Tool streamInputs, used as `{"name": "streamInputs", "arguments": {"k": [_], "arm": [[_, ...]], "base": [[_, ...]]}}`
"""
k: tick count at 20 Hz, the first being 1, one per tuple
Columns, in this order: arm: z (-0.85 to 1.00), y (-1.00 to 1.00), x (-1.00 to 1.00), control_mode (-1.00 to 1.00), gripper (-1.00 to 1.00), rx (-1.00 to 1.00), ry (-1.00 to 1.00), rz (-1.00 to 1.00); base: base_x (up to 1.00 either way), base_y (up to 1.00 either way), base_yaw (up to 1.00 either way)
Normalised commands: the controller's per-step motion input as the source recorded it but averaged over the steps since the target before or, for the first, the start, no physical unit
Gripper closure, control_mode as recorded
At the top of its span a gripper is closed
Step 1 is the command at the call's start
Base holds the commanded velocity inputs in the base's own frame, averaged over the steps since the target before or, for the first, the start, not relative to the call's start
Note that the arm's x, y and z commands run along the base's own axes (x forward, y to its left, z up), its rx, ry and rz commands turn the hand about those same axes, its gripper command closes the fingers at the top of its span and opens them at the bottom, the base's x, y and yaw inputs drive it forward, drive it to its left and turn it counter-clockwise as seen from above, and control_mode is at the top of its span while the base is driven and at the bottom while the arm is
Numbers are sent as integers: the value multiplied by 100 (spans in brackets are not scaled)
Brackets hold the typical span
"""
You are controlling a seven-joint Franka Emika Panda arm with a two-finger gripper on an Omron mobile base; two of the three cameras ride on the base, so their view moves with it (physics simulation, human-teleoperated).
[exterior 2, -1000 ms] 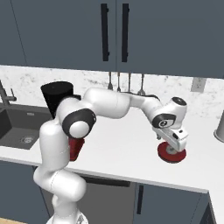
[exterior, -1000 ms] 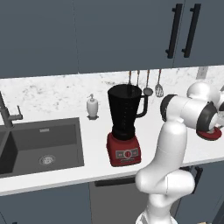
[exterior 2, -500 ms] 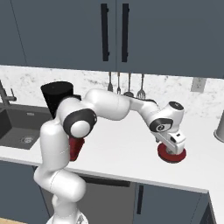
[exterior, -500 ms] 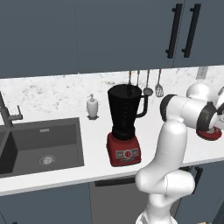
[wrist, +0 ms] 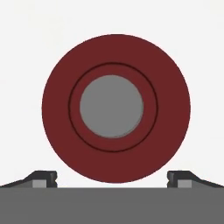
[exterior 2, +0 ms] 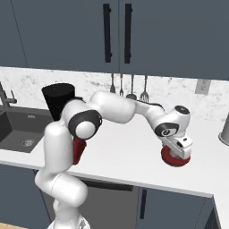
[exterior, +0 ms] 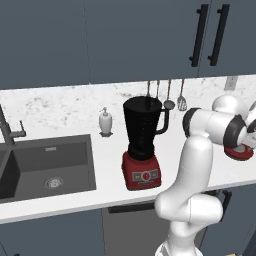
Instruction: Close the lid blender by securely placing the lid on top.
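The blender (exterior: 144,141), a tall black jar with a side handle on a red boxy base, stands open-topped on the white counter; its jar top (exterior 2: 58,96) peeks out behind my arm. The lid (wrist: 116,109), a red disc with a grey knob at its centre, lies flat on the counter far to the blender's right (exterior 2: 175,158) (exterior: 239,151). My gripper (wrist: 112,178) hangs above the lid, open, with its fingertips (wrist: 43,178) spread wide off to one side of the disc and nothing between them.
A white soap dispenser (exterior: 105,121) stands left of the blender, and beyond it is the dark sink (exterior: 47,167) with its faucet. Utensils (exterior 2: 131,87) hang on the back wall. A grey object (exterior 2: 224,129) stands at the counter's far right. Dark cabinets are overhead.
The hand has come down a little closer over the lid. The lid and the blender have stayed where they were.
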Motion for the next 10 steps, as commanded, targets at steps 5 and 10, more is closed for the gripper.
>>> {"name": "streamInputs", "arguments": {"k": [5, 10], "arm": [[-5, -26, 0, -100, -100, 0, 0, 0], [-15, -4, 12, -100, -100, 0, 0, 0]], "base": [[0, 0, 0], [0, 0, 0]]}}
